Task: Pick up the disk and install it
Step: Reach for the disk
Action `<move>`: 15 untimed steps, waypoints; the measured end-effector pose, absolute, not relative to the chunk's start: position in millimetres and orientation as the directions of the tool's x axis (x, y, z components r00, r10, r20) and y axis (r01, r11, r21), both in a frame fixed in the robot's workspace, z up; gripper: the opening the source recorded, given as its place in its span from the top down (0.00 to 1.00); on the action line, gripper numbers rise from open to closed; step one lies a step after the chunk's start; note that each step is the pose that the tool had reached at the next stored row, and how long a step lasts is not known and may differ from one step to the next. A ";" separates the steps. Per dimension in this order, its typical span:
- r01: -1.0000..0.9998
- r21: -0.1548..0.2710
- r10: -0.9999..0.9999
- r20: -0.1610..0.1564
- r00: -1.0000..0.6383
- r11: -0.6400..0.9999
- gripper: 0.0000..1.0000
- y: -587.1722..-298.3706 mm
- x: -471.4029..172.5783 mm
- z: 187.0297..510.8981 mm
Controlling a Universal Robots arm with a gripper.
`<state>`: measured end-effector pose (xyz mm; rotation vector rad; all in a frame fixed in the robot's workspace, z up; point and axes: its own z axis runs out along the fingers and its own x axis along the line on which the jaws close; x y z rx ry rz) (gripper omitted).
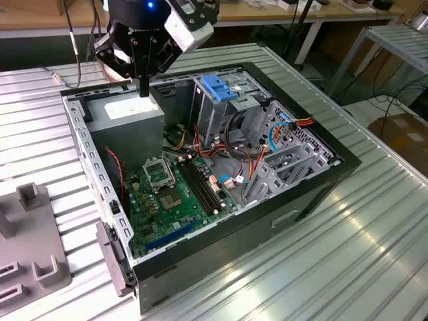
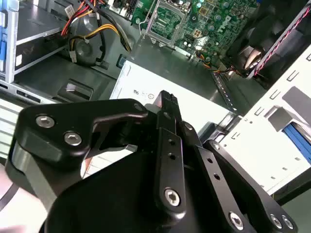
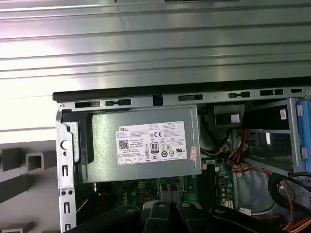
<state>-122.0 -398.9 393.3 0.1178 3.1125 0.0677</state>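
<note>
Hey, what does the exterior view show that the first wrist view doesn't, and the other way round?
Exterior view: the whole open computer case, the processor socket on the green board, and the tip of the tool hanging over the power supply. First wrist view: the power supply's label seen face on, and the slots in the case wall beside it. Shared: the power supply, the ribbed table, and the red and yellow wiring.
</note>
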 end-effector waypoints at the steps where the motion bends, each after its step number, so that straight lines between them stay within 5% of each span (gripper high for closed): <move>1: 0.075 0.044 0.076 -0.024 -0.997 0.996 0.90 -398.9 -124.0 393.3; 15: 0.075 0.044 0.076 -0.024 -0.997 0.996 0.90 -398.9 -144.1 393.3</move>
